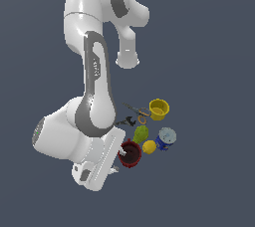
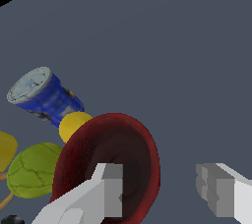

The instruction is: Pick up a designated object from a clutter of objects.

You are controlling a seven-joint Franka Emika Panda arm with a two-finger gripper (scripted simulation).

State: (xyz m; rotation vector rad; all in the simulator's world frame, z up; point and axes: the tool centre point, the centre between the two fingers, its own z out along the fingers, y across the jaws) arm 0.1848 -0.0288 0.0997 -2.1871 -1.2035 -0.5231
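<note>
The dark red mug (image 1: 131,154) stands at the near end of the clutter, and in the wrist view (image 2: 128,139) its dark mouth faces the camera. My gripper (image 2: 162,191) is open right at the mug. One finger (image 2: 109,188) lies over the mug's mouth and the other (image 2: 216,188) is outside its rim, so the jaws straddle the rim wall. In the exterior view the gripper (image 1: 118,164) sits against the mug's left side, partly hidden by the hand. The mug's handle does not show. The purple cup is out of view.
Next to the mug lie a yellow lemon (image 1: 149,147), a green fruit (image 1: 141,133) and a blue-white can (image 1: 166,138). Farther back are a yellow cup (image 1: 159,109), scissors (image 1: 137,110) and a dark wrench (image 1: 125,121). The arm's own body stands on the exterior view's left.
</note>
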